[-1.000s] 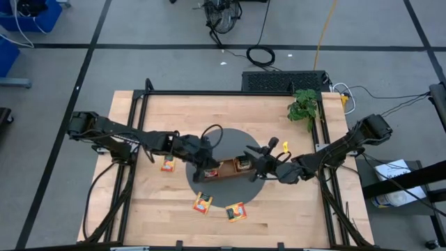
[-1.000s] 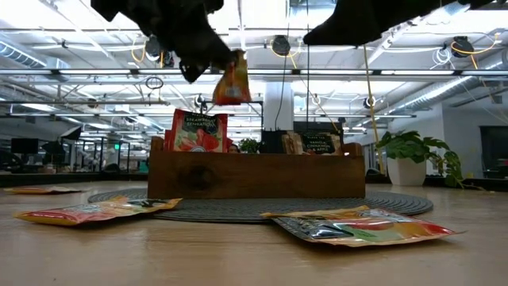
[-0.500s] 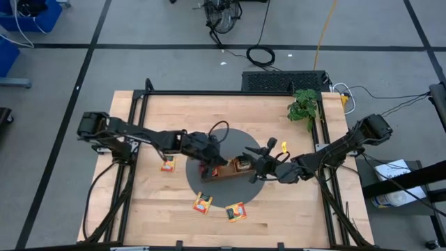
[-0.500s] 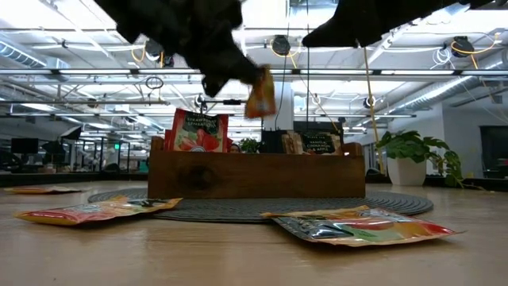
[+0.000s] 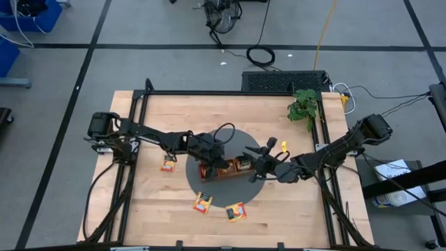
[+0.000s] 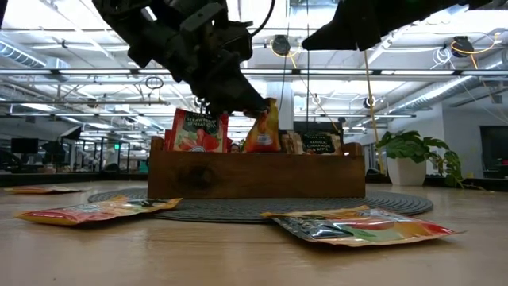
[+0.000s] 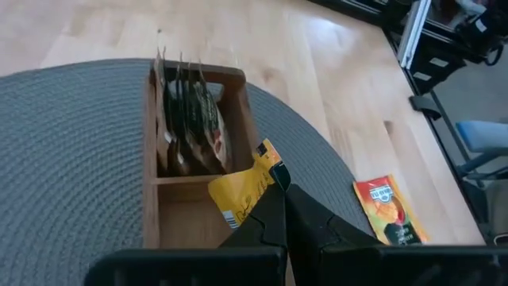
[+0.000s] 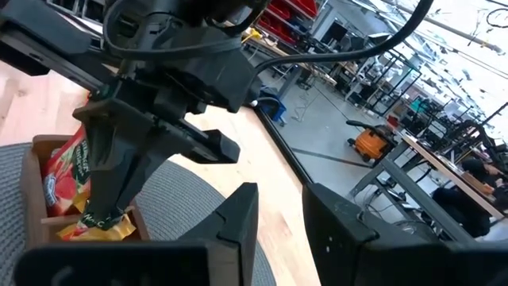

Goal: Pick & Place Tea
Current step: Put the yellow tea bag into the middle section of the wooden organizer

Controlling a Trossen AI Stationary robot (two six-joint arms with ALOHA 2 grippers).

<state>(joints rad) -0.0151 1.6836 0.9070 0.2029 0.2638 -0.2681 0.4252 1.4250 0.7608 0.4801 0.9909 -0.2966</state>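
Left claw point(image 6: 252, 107) over wooden tray point(image 6: 255, 175), clenched on orange-yellow tea packet point(image 6: 263, 127). Packet upright on edge, long axis near vertical, slightly tilted, lower end dipping into middle compartment; pinched at top corner. Same packet in left wrist view point(image 7: 244, 189), between the dark fingers point(image 7: 266, 225). Red strawberry packet point(image 6: 196, 131) standing upright in end compartment. Whitish dark-print packets point(image 7: 190, 115) stacked on edge in opposite end compartment. Tray on round grey mat point(image 5: 197, 181) on worktop point(image 5: 139, 209). Three loose packets flat on worktop: point(image 5: 168, 164), point(image 5: 202, 203), point(image 5: 235, 212). Right claw point(image 5: 259, 160) waiting above mat just beside tray, partly parted, grasping nothing. Potted plant point(image 5: 304, 107) at worktop edge.
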